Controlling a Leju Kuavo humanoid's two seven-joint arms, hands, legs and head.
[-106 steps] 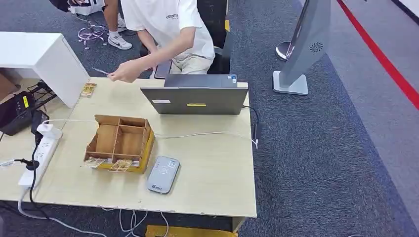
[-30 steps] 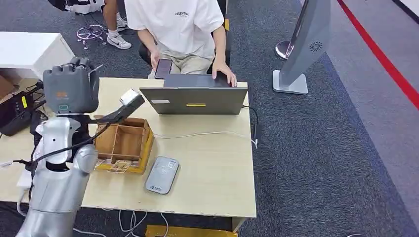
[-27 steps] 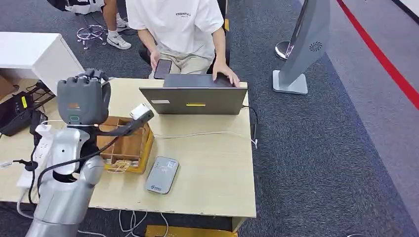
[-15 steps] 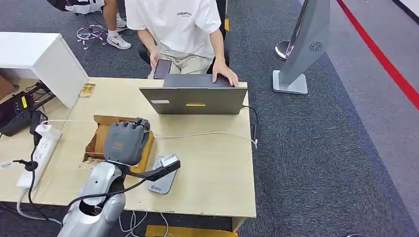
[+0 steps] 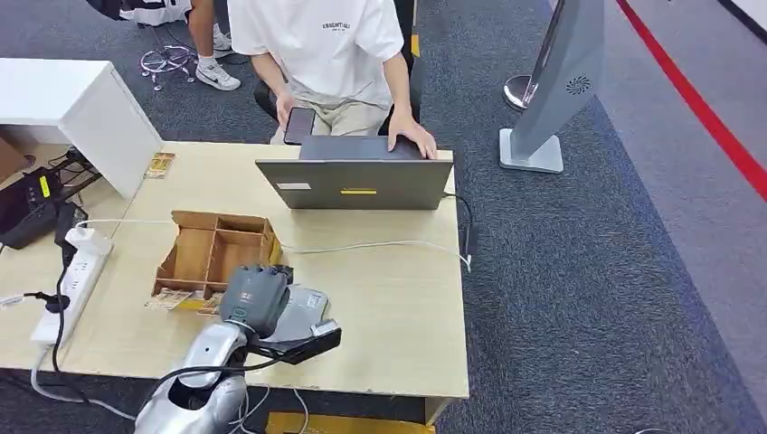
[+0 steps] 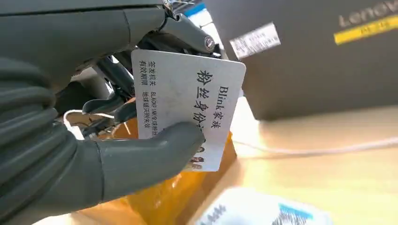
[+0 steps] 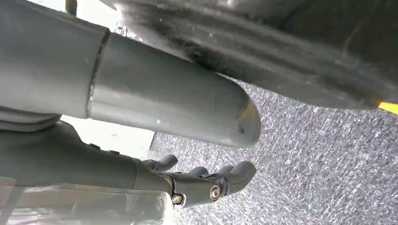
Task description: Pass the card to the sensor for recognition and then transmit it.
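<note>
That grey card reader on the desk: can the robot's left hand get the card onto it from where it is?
Probably yes. The left hand pinches the card and hangs right at the card reader, partly over it in the head view. Nothing stands between them; the wooden box sits just beside it.

Seated person (image 5: pixel 321 45) behind an open laptop (image 5: pixel 357 183); wooden divided box (image 5: pixel 217 253), white power strip (image 5: pixel 72 271) on table (image 5: pixel 398 307).

You had even, bright overhead light in the head view, with only soft shadows under the laptop (image 5: pixel 360 183). In the left wrist view the card (image 6: pixel 187 110) was sharp, while the sensor (image 6: pixel 263 213) at 5 o'clock blurred. The right wrist view looked bright and clear.
</note>
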